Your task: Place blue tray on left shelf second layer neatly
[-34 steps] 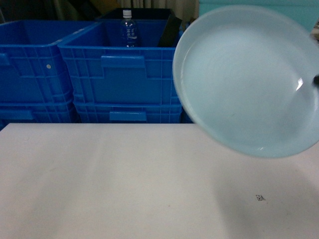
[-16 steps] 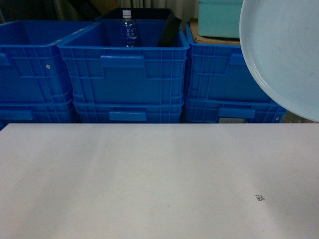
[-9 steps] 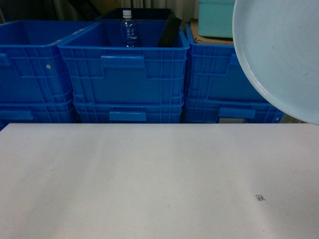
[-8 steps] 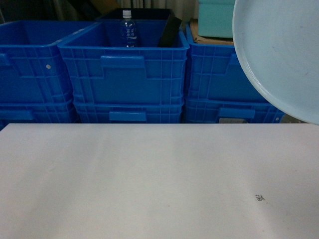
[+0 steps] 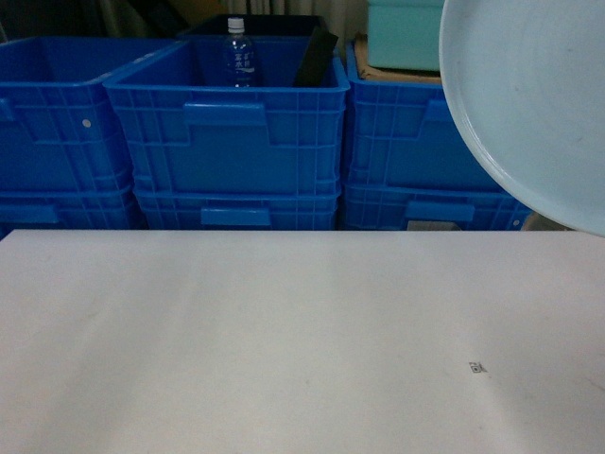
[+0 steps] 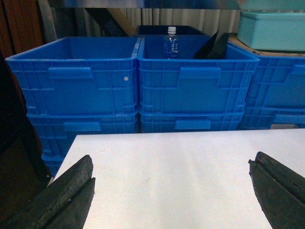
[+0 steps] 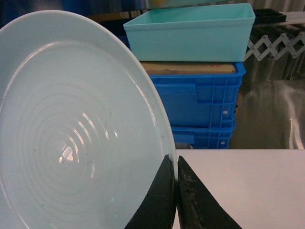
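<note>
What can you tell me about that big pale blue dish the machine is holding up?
The blue tray is a pale sky-blue, round, shallow dish of smooth, glossy plastic, with a low raised rim and faint concentric rings on its face. It looks empty. It is held in the air, tilted steeply almost on edge, above the right side of the white table. The right gripper pinches its rim between two dark fingers; nothing else touches it. In the head view its right part is cut off.

Pale blue tray [image 7: 71, 143] with concentric rings; dark-blue ribbed crates [image 5: 227, 132]; teal tub [image 7: 190, 33].
</note>
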Tool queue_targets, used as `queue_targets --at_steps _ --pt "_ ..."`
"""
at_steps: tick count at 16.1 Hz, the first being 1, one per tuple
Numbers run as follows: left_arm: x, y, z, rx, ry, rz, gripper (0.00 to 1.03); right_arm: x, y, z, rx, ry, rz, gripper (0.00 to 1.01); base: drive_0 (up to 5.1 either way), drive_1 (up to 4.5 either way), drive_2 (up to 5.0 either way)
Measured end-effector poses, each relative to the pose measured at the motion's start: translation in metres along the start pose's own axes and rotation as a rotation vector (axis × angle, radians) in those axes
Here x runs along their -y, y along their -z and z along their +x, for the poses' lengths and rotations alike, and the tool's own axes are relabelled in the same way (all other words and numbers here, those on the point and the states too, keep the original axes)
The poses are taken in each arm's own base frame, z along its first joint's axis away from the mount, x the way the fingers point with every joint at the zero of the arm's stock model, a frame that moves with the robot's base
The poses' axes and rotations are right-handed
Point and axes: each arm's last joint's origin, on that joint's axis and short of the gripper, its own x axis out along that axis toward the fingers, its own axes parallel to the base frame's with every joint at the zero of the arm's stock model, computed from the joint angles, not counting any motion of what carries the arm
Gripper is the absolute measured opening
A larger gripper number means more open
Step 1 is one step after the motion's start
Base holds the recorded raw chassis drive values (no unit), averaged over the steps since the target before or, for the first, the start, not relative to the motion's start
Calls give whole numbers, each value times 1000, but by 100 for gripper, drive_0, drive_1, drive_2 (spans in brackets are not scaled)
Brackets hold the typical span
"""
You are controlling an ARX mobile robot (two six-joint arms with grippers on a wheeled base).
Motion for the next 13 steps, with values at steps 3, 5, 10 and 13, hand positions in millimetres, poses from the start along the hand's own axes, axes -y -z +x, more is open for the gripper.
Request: queue_targets --at_steps 3,5,10,13 --pt "0 0 0 0 0 0 98 0 0 0 0 0 0 2 421 -443 12" --pt "0 0 0 0 0 0 98 0 0 0 0 0 0 2 364 -499 -45" --pt "0 0 0 -3 -1 0 98 0 0 0 1 1 0 2 237 -627 -191" --pt "0 0 0 0 -1 0 98 0 -1 0 2 0 0 2 314 -546 -184"
